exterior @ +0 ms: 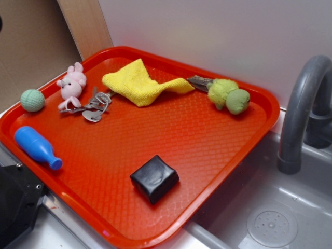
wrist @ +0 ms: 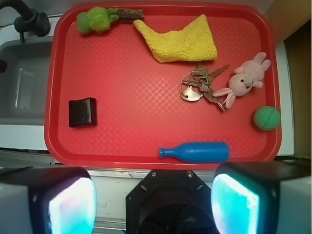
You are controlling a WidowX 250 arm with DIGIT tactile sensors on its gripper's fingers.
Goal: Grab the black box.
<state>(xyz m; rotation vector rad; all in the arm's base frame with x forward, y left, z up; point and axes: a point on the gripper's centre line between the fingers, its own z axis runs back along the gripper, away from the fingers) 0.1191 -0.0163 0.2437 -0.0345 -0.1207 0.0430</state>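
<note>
Black box [exterior: 154,178] [wrist: 82,112] flat on red tray [exterior: 207,140] [wrist: 146,141], squarish, corner toward sink [exterior: 270,218] [wrist: 24,87]

Soft, even light falls from above; shadows are short and faint. The red tray [exterior: 207,155] carries a mild sheen, and the black box [exterior: 154,178] shows small glossy highlights. In the wrist view the near fingers [wrist: 73,204] are blurred and glow cyan-white.

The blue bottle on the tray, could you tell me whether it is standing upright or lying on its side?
Lying on its side. The blue bottle rests lengthwise on the red tray, its neck pointing sideways along the tray's edge.
</note>
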